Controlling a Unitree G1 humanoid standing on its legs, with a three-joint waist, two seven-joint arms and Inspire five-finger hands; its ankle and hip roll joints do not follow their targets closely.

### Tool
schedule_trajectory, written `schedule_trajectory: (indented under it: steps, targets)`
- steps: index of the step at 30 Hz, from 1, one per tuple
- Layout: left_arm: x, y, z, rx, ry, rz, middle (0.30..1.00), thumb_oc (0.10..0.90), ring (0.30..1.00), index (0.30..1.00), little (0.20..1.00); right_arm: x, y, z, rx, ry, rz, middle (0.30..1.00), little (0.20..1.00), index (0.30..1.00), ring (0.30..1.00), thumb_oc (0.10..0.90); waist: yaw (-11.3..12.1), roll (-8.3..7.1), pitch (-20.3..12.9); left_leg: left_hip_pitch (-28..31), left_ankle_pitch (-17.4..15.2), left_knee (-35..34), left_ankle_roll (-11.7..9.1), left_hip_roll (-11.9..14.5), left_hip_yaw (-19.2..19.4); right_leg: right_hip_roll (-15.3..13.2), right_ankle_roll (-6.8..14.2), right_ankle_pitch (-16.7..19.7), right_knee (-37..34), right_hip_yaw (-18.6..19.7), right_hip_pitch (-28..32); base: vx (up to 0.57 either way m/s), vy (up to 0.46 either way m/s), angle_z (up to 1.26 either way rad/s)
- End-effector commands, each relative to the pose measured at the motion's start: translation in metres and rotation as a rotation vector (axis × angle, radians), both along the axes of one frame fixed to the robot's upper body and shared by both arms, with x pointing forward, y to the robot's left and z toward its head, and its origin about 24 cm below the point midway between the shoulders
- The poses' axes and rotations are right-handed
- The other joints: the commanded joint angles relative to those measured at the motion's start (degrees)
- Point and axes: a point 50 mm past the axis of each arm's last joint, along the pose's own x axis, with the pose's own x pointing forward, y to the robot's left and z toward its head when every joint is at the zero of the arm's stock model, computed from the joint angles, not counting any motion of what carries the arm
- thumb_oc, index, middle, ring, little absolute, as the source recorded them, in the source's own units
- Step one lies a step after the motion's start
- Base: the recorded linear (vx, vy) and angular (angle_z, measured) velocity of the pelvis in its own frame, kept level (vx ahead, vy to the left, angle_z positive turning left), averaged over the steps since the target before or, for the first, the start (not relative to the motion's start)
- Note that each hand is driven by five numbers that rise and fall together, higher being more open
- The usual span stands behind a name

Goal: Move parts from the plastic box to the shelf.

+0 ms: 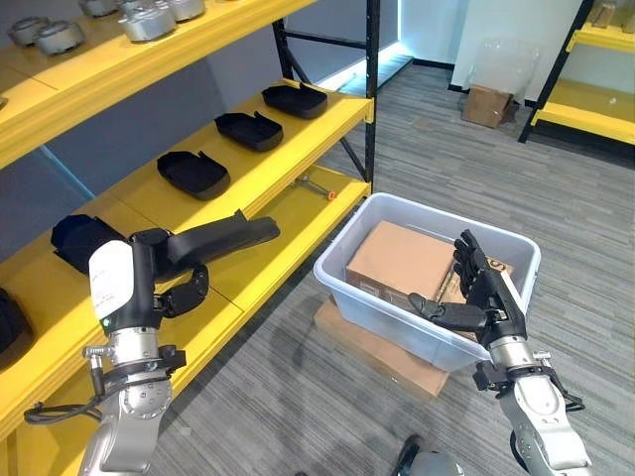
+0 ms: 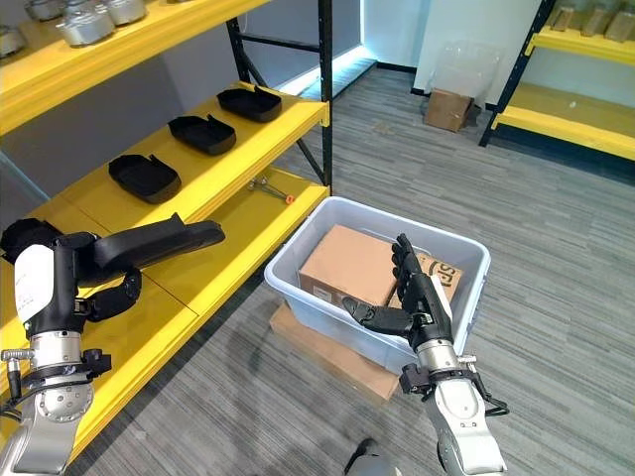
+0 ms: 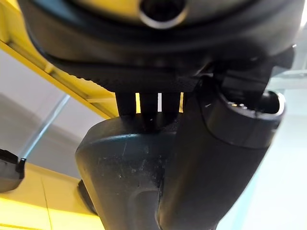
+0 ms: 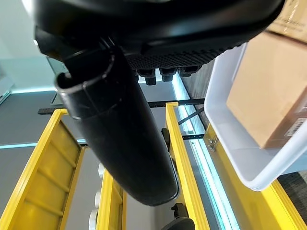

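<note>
My left hand (image 1: 171,280) is shut on a long black part (image 1: 226,236), holding it level above the yellow shelf (image 1: 283,233) at the left. The same part (image 3: 125,182) fills the space past my thumb (image 3: 225,158) in the left wrist view. Three similar black parts (image 1: 193,174) (image 1: 249,130) (image 1: 295,99) lie in a row on the shelf board behind. The pale plastic box (image 1: 425,345) stands on the floor at centre right with a brown carton (image 1: 402,260) inside. My right hand (image 1: 488,297) hovers open over the box's near right rim, holding nothing.
Another black part (image 1: 77,238) lies on the shelf by my left wrist. A small tool with an orange tip (image 1: 317,187) rests on the low board. Flat cardboard (image 1: 389,363) lies under the box. Metal parts (image 1: 149,18) sit on the top board. A second yellow rack (image 1: 585,109) stands far right.
</note>
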Motion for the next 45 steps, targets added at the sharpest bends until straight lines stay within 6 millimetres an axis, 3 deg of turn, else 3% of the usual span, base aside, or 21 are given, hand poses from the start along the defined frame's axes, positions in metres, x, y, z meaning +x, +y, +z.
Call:
schedule_trajectory:
  steps: [1,7,12,15,16,17,18,20,21,24,25,28,31,32,38,45]
  targets:
    - [-0.007,-0.001,0.077,0.17,-0.372,0.001,0.3,0.4,0.3,0.3,0.3,0.01,0.019,0.048,0.038,-0.267,0.066,1.0,1.0,1.0,1.0,0.9,-0.2,-3.55,-4.98,1.33,-3.27,-1.5,3.32,-0.79,-0.91,0.11,9.51,7.83,-16.25,4.59,9.67,-0.03,0.16,0.09]
    - [-0.007,-0.001,0.077,0.176,-0.366,-0.002,0.3,0.4,0.3,0.3,0.3,0.012,0.023,0.045,0.064,-0.259,0.07,1.0,1.0,1.0,1.0,0.9,0.83,-4.98,-4.8,-0.05,-4.82,-0.53,5.24,-3.92,-2.61,-1.71,11.55,12.29,-18.88,4.68,10.48,-0.03,0.158,0.09]
    - [-0.006,-0.004,0.08,0.204,-0.364,-0.025,0.3,0.4,0.3,0.3,0.3,0.011,0.025,0.044,0.069,-0.265,0.055,1.0,1.0,1.0,1.0,0.9,2.33,-5.9,-4.08,-2.79,-6.79,2.74,7.33,-7.76,-5.45,-5.05,13.33,16.68,-19.63,4.64,11.87,-0.03,0.221,0.23]
    - [-0.004,-0.005,0.081,0.212,-0.364,-0.03,0.3,0.4,0.3,0.3,0.3,0.011,0.027,0.042,0.073,-0.256,0.058,1.0,1.0,1.0,1.0,0.9,2.24,-5.66,-3.9,-3.48,-7.27,3.5,8.41,-8.91,-6.99,-6.32,13.03,16.06,-16.9,6.04,11.31,-0.02,0.204,0.52]
    - [-0.003,-0.007,0.081,0.209,-0.363,-0.042,0.3,0.4,0.3,0.3,0.3,0.011,0.027,0.043,0.073,-0.257,0.06,1.0,1.0,1.0,1.0,0.9,1.63,-5.72,-3.5,-3.87,-6.02,3.22,8.92,-9.51,-7.46,-5.95,11.54,16.92,-15.89,8.63,10.21,-0.06,0.112,0.82]
    - [-0.001,-0.007,0.081,0.206,-0.362,-0.046,0.3,0.4,0.3,0.3,0.3,0.012,0.027,0.043,0.078,-0.258,0.063,1.0,1.0,1.0,1.0,0.9,1.18,-5.54,-3.45,-3.75,-5.36,2.48,9.06,-9.64,-8.05,-4.66,10.9,16.27,-14.99,12.38,8.63,-0.02,0.269,0.9]
    - [0.004,-0.01,0.08,0.191,-0.358,-0.069,0.3,0.4,0.3,0.3,0.3,0.01,0.025,0.044,0.078,-0.261,0.071,1.0,1.0,1.0,1.0,0.9,-1.75,-4.55,-3.12,-2.97,-3.23,0.41,9.55,-10.18,-11.89,3.55,8.95,13.07,-12.7,24.98,5.26,0.02,0.204,0.79]
    - [0.005,-0.011,0.078,0.184,-0.347,-0.077,0.3,0.4,0.3,0.3,0.3,0.009,0.024,0.044,0.081,-0.258,0.072,1.0,1.0,1.0,1.0,0.9,-1.99,-4.14,-3.01,-2.36,-2.44,-0.62,9.5,-10.1,-12.49,5.29,8.29,11.52,-11.72,26.15,3.97,0.06,0.17,1.19]
    - [0.01,-0.014,0.075,0.178,-0.329,-0.09,0.3,0.4,0.3,0.3,0.3,0.007,0.017,0.042,0.083,-0.252,0.054,1.0,1.0,1.0,1.0,0.9,-3.54,-4.01,-2.73,-1.56,-1.57,-1.48,9.65,-10.62,-14.78,10.87,6.6,7.85,-9.85,28.85,2.79,0.1,0.159,0.97]
    - [0.016,-0.019,0.071,0.167,-0.3,-0.116,0.3,0.4,0.3,0.3,0.3,0.001,0.007,0.038,0.084,-0.238,0.022,1.0,1.0,1.0,1.0,0.9,-5.7,-4.81,-3.18,-2.08,-0.55,-1.57,9.18,-11.72,-17.79,17.51,4.87,4.63,-11.97,29.8,2.97,0.06,0.054,0.94]
    - [0.016,-0.019,0.071,0.167,-0.3,-0.116,0.3,0.4,0.3,0.3,0.3,0.001,0.007,0.038,0.084,-0.238,0.022,1.0,1.0,1.0,1.0,0.9,-5.75,-4.79,-3.2,-2.08,-0.56,-1.57,9.17,-11.7,-17.86,17.51,4.85,4.62,-12.01,29.73,3.01,0.06,0.008,1.49]
    - [0.017,-0.022,0.068,0.156,-0.286,-0.129,0.3,0.4,0.3,0.3,0.3,-0.003,0.002,0.038,0.079,-0.238,0.01,1.0,1.0,1.0,1.0,0.9,-6.5,-6.2,-4.16,-2.08,-0.68,-1.11,8.51,-13.04,-19.61,21.91,3.45,4.61,-16.7,32.78,4.79,0.09,-0.022,0.61]
    - [0.017,-0.023,0.065,0.157,-0.277,-0.129,0.3,0.4,0.3,0.3,0.3,-0.005,0.0,0.038,0.067,-0.238,0.007,1.0,1.0,1.0,1.0,0.9,-6.0,-6.57,-4.23,-2.03,-1.37,-0.2,8.33,-13.34,-19.66,20.75,3.76,5.32,-19.87,34.04,6.76,0.06,-0.039,0.14]
    - [0.015,-0.023,0.062,0.146,-0.273,-0.129,0.3,0.4,0.3,0.3,0.3,-0.003,0.001,0.04,0.068,-0.247,0.015,1.0,1.0,1.0,1.0,0.9,-5.88,-6.1,-4.64,-1.82,-1.18,-0.84,8.43,-13.14,-19.39,21.4,3.57,6.3,-21.61,36.55,7.6,0.05,-0.068,-0.02]
    - [0.009,-0.02,0.056,0.114,-0.246,-0.125,0.3,0.4,0.3,0.3,0.3,-0.004,0.001,0.038,0.095,-0.234,0.015,1.0,1.0,1.0,1.0,0.9,-4.72,-5.2,-5.87,-0.97,0.08,-2.61,7.93,-12.29,-18.32,20.67,3.14,8.12,-26.36,36.54,10.28,0.07,-0.081,-0.1]
    - [0.006,-0.02,0.052,0.102,-0.228,-0.126,0.3,0.4,0.3,0.3,0.3,-0.005,0.004,0.039,0.1,-0.229,0.04,1.0,1.0,1.0,1.0,0.9,-4.58,-4.25,-5.76,-0.19,0.36,-4.04,7.27,-11.36,-19.1,20.8,2.47,7.18,-27.56,35.93,11.54,0.03,-0.075,0.08]
